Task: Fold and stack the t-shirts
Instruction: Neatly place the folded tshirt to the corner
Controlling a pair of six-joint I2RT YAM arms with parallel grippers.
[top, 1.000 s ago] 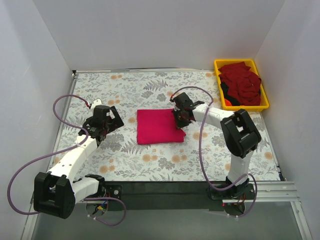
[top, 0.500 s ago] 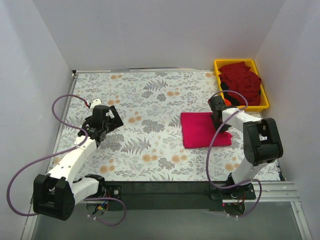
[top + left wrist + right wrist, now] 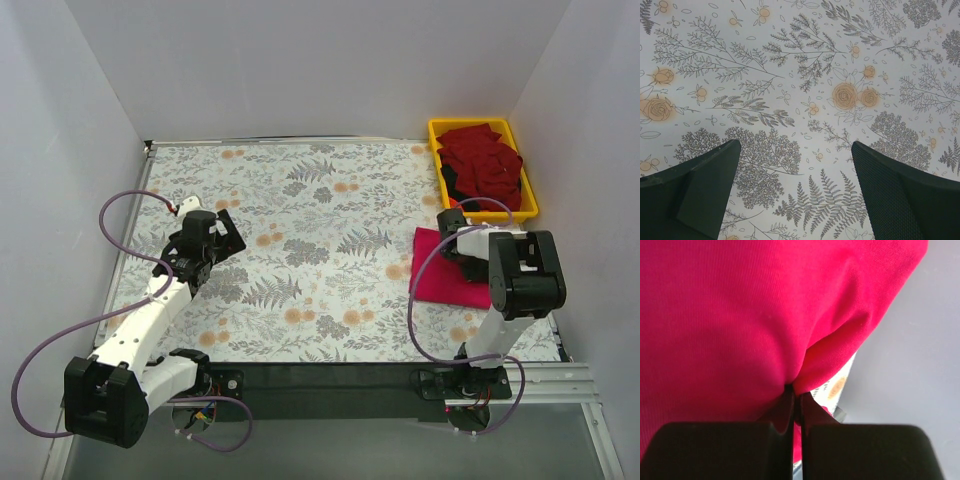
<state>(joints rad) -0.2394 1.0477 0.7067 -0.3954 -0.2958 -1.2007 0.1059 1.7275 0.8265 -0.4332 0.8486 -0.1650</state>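
A folded magenta-pink t-shirt (image 3: 445, 272) lies at the right side of the table, just below the yellow bin. My right gripper (image 3: 449, 228) is at its right edge, shut on the cloth. In the right wrist view the pink t-shirt (image 3: 740, 315) fills much of the frame and is pinched between my fingers (image 3: 782, 415). Several darker crimson t-shirts (image 3: 482, 165) are piled in the bin. My left gripper (image 3: 222, 232) is open and empty over the left of the table; the left wrist view shows its fingers (image 3: 700, 185) wide apart above bare cloth.
The yellow bin (image 3: 533, 195) stands at the back right corner against the wall. The table is covered by a floral tablecloth (image 3: 300, 200). White walls close in the left, back and right sides. A grey wall (image 3: 910, 365) shows beside the shirt in the right wrist view.
My right gripper has dragged the pink t-shirt from the table's middle to the right side, near the bin. The left arm has barely moved.
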